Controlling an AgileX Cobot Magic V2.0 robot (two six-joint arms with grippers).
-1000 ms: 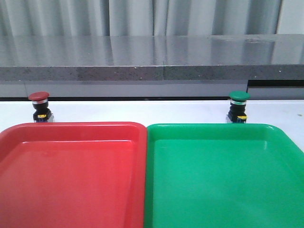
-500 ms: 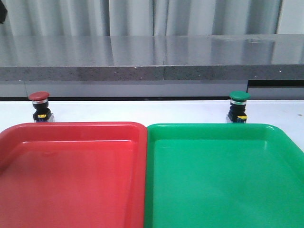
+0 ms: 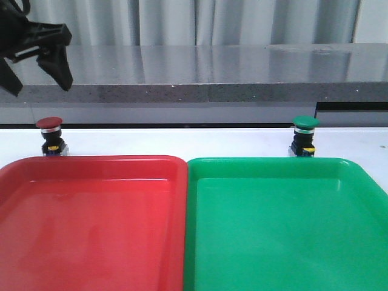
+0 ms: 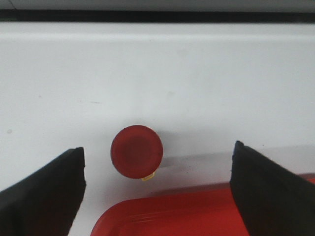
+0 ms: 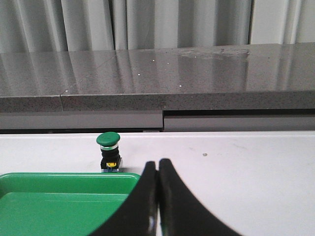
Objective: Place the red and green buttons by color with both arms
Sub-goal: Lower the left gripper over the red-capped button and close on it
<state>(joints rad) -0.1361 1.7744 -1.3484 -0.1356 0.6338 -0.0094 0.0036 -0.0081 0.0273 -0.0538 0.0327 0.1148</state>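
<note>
Fingers of the black left pincer (image 3: pixel 35 57) are hanging spread wide above the dark-red mushroom-cap button (image 4: pixel 136 151); right pincer (image 5: pixel 157 169) is sitting pressed together.

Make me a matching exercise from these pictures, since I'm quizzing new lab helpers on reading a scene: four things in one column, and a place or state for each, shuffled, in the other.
Things:
1. red button
2. green button
3. left gripper
4. right gripper

Places or states:
A. fingers pressed together, shut on nothing
B. stands on the white table just behind the green tray
C. open, up in the air above a button
D. stands on the white table just behind the red tray

Pairs: 1-D, 2-B, 3-C, 4-A
</note>
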